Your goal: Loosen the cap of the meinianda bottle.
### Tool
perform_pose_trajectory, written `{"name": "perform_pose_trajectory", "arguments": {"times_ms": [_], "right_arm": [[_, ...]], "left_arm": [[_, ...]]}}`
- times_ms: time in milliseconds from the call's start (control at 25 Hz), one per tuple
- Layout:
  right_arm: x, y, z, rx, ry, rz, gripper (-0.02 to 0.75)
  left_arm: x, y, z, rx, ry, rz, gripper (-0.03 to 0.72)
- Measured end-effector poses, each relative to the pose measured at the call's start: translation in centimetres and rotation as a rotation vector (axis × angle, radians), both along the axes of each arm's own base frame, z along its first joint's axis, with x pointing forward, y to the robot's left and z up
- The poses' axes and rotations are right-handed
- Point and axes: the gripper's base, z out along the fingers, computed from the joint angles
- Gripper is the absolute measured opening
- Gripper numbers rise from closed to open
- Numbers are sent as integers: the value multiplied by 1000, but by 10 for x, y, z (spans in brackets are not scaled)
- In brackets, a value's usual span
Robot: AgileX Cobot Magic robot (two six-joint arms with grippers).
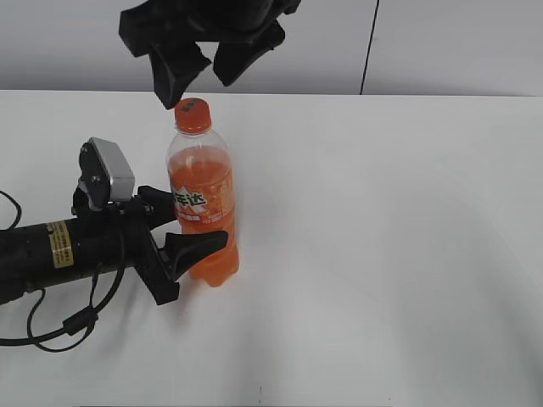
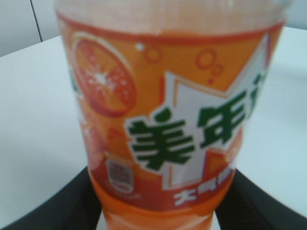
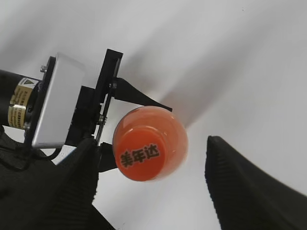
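Label [image 2: 163,139] blurred — overhead, cap [image 3: 139,158] between parted right jaws.

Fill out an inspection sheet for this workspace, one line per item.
Surface: plain white table, bare around the job.
Job's things: tall clear plastic bottle of orange drink upright; small round orange ribbed cap still on.
Clutter: nothing seen.
Hands: left hand straddles the bottle's lower body, fingers either side, contact uncertain; right hand open just above the cap, apart from it.
Cables: black cable looped on the table beneath the left arm.
Surroundings: pale wall with a dark vertical seam behind.
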Motion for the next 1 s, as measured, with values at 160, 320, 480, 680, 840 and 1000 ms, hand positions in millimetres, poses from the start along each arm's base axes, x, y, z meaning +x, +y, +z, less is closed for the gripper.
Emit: {"name": "perform_pose_trajectory", "arguments": {"times_ms": [160,320,480,680,840,1000], "right_arm": [[-1,-1,-11,-26,27,-2,521],[-1,-1,-12,-30,31,-2,507],[-1,-1,-12,-28,33,-2,459],[-1,-1,-12,-25,36,-2,449],[-3,1,-13,-9,56,0,447],[-2,5,-19,-8,77,2,447]], "left_arm": [[0,0,0,1,1,0,420],[0,0,0,1,1,0,420],[0,0,0,1,1,0,420],[0,0,0,1,1,0,420],[0,0,0,1,1,0,420],[0,0,0,1,1,0,420]]}}
